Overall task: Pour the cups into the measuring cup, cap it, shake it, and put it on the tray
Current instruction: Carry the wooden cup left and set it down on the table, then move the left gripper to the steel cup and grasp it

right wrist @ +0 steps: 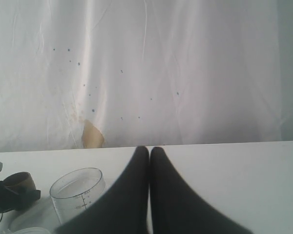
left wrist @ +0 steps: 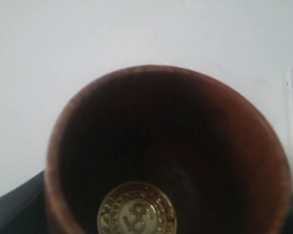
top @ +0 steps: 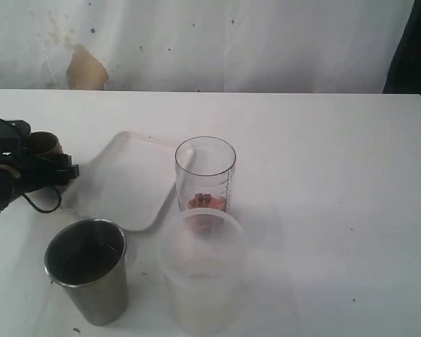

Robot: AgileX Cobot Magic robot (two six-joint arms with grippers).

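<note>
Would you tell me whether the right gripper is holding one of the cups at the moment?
No, the right gripper is shut, its black fingers pressed together with nothing between them.

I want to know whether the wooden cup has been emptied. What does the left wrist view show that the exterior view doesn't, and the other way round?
Only the left wrist view: the inside of the wooden cup, which is dark, with a round gold emblem at its bottom and no loose contents that I can make out.
Only the exterior view: the steel tumbler, the frosted tub, and the measuring cup with something reddish-brown at its bottom.
Both: the wooden cup and the white table.
</note>
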